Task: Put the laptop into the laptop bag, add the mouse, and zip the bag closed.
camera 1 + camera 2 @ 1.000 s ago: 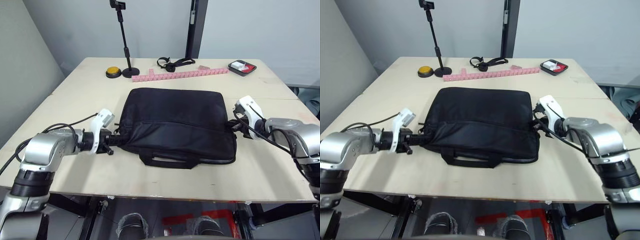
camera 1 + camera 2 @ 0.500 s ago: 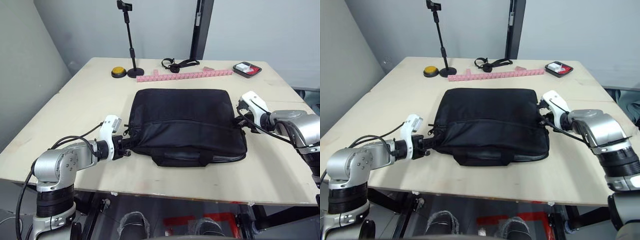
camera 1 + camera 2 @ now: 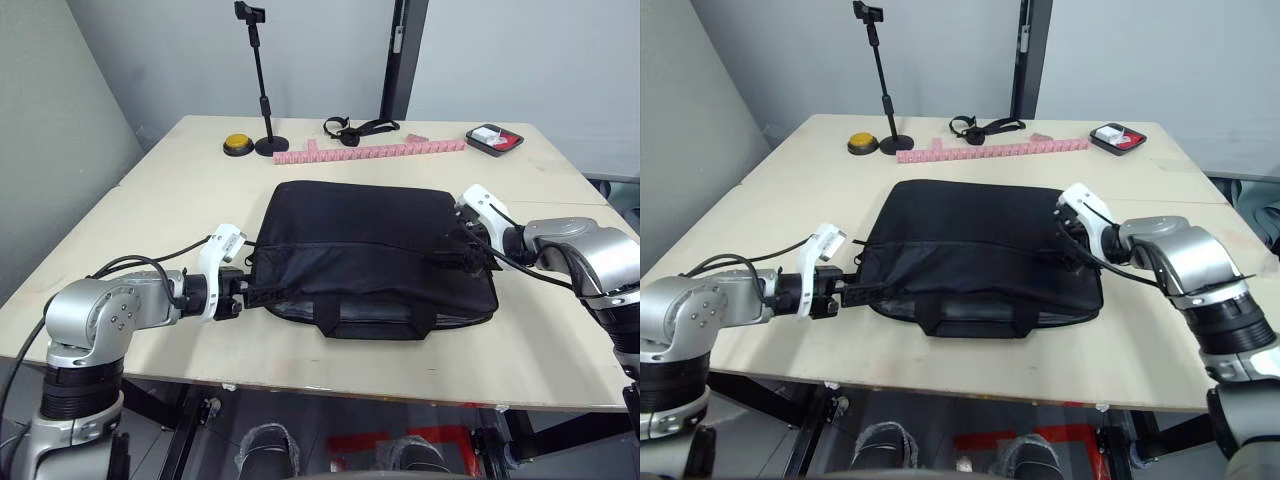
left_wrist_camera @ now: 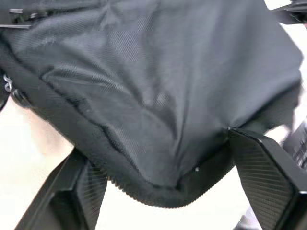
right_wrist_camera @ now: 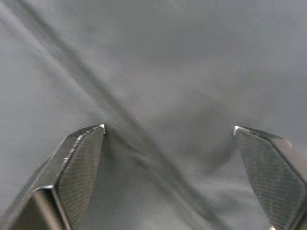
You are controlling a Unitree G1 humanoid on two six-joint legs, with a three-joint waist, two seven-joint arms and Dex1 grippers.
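Your laptop bag [image 3: 375, 245] lies flat in the middle of the table [image 3: 150, 215], its strap handles [image 3: 375, 318] hanging toward the near edge. Your left gripper [image 3: 243, 290] is at the bag's left near corner, and in the left wrist view its two black fingers [image 4: 261, 177] stand wide, one on each side of a bulging fold of the bag's zip edge. The fabric sits between them but they are spread, not clamped on it. Your right gripper [image 3: 470, 250] is over the bag's right side, right up against the black fabric, and the right wrist view shows its fingers [image 5: 79, 160] held well apart with the bag's cloth just in front of them, nothing pinched. The bag's left edge looks lifted slightly off the table near your left gripper.

Along the far edge of the table you have a yellow button [image 3: 237, 145], a black stand [image 3: 262, 85] with its round base beside the button, a pink strip of blocks [image 3: 370, 151], a black strap [image 3: 355, 128] just behind that strip, and a small tray [image 3: 493, 138] at the far right corner.
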